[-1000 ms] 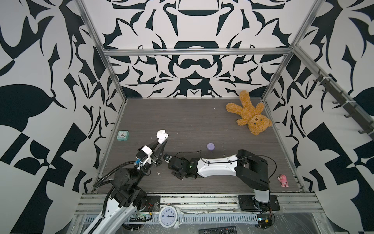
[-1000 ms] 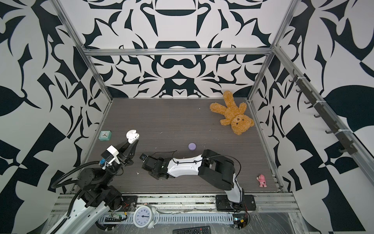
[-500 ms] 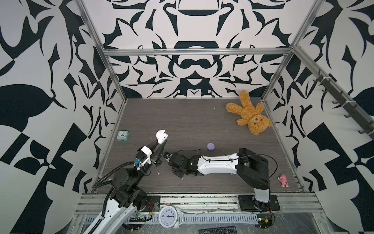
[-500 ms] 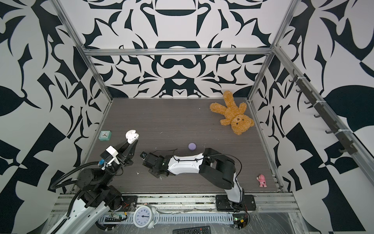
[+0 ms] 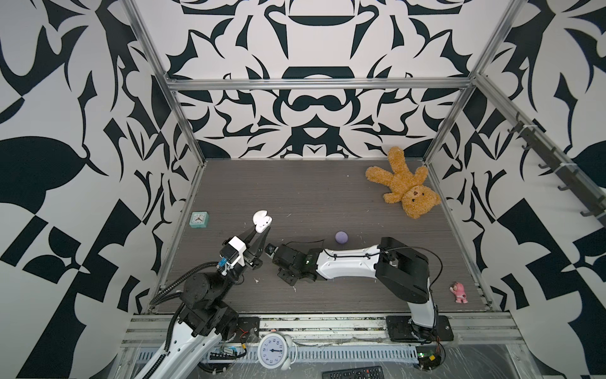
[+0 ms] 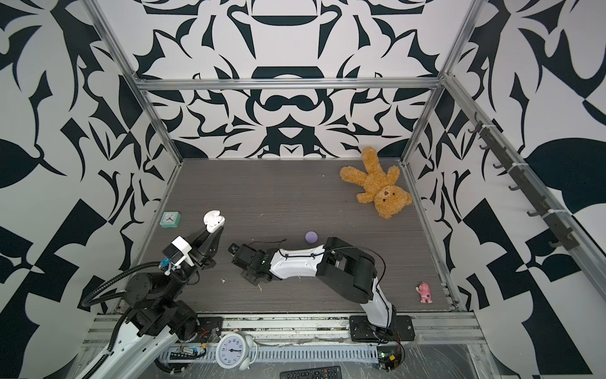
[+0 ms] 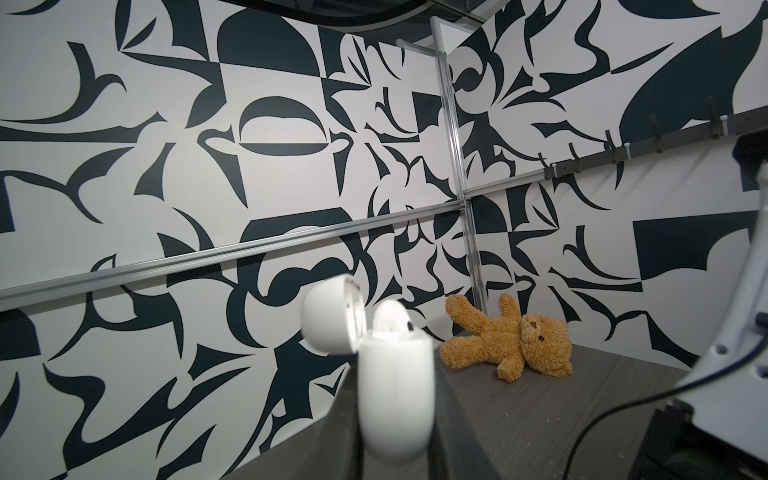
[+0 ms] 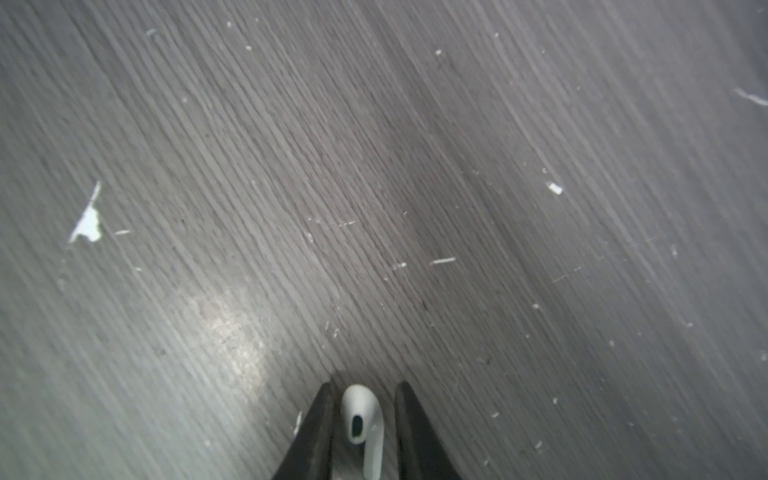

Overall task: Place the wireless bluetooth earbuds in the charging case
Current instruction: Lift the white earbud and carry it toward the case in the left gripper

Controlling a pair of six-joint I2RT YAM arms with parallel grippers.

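Note:
My left gripper (image 5: 261,232) is shut on a white charging case (image 5: 262,221) (image 6: 213,221) and holds it above the table's left side with its lid open. In the left wrist view the case body (image 7: 395,399) stands upright, the lid (image 7: 328,316) is swung aside, and one white earbud (image 7: 390,318) sits in it. My right gripper (image 8: 363,390) points down at the table just right of the left one. It is closing on a white earbud (image 8: 361,419), whose stem runs back between the fingers. A closed purple case (image 5: 341,237) (image 6: 311,237) lies on the table behind the right arm.
A brown teddy bear (image 5: 405,187) lies at the back right. A teal clock (image 5: 199,220) stands by the left wall and a pink figure (image 5: 458,292) at the front right. White scraps (image 8: 87,222) dot the dark wood table. A white alarm clock (image 5: 273,351) sits on the front rail.
The right wrist has shifted slightly down with the earbud between its fingers. The left arm holds the open case where it was.

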